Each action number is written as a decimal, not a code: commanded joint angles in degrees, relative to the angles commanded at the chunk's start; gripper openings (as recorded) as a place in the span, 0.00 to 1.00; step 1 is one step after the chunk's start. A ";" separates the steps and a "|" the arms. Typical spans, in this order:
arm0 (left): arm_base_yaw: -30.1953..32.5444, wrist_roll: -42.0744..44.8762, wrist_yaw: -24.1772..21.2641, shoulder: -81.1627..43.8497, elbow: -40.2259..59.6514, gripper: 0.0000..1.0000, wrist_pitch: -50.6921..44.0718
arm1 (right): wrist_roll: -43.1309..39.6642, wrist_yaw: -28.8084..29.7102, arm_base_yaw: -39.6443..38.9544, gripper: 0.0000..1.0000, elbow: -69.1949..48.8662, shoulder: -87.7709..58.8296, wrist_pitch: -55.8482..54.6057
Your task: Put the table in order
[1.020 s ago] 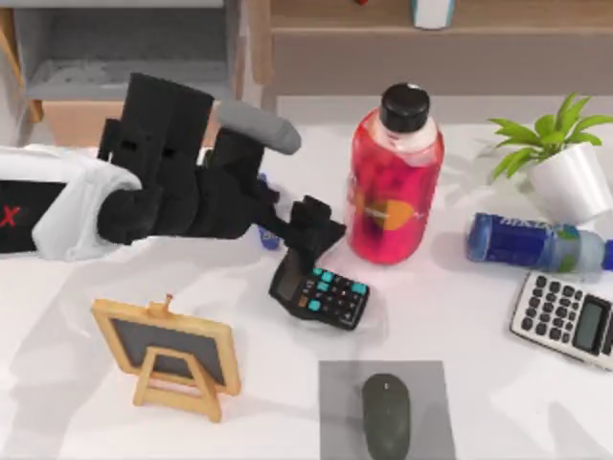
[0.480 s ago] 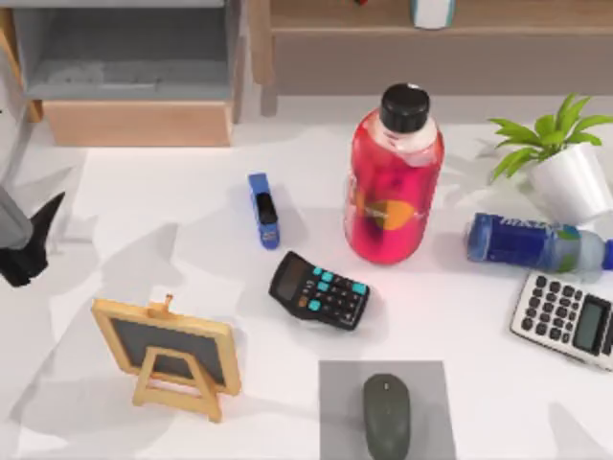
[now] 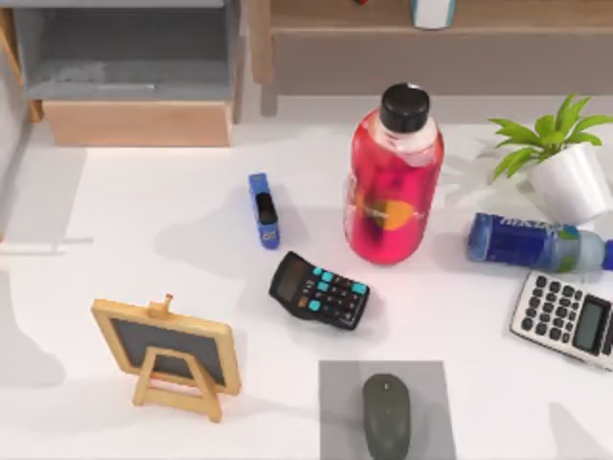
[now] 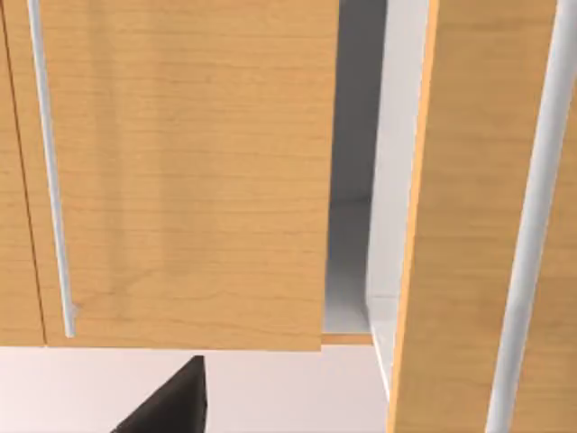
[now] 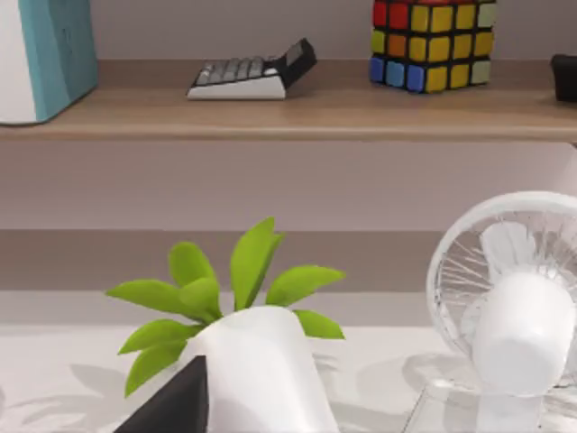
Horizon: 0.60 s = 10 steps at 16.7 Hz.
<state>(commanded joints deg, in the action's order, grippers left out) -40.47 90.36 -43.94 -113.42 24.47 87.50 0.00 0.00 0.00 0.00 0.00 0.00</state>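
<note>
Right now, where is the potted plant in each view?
Top view: the potted plant stands near the table's right edge, behind the lying blue bottle.
Left wrist view: it faces the wooden cabinet instead.
Right wrist view: close ahead, beside the white fan.
Shared landmark: the wooden shelf behind the plant.

light: bright, even | shadows: soft grey patches on the table (image 3: 144, 201) | glare: slight

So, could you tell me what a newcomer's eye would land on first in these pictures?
Most likely the tall red bottle with a black cap, standing upright near the middle of the white table. Next, the black calculator with teal keys in front of it, and the small wooden easel chalkboard toward the table's left front.
</note>
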 joint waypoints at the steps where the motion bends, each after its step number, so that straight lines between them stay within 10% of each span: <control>1: -0.62 0.68 0.26 -0.58 0.51 1.00 0.66 | 0.00 0.00 0.00 1.00 0.00 0.00 0.00; 10: 1.42 0.75 2.46 -1.70 3.35 1.00 -0.88 | 0.00 0.00 0.00 1.00 0.00 0.00 0.00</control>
<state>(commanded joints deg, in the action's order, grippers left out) -39.04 91.11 -41.48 -115.12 27.81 86.61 0.00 0.00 0.00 0.00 0.00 0.00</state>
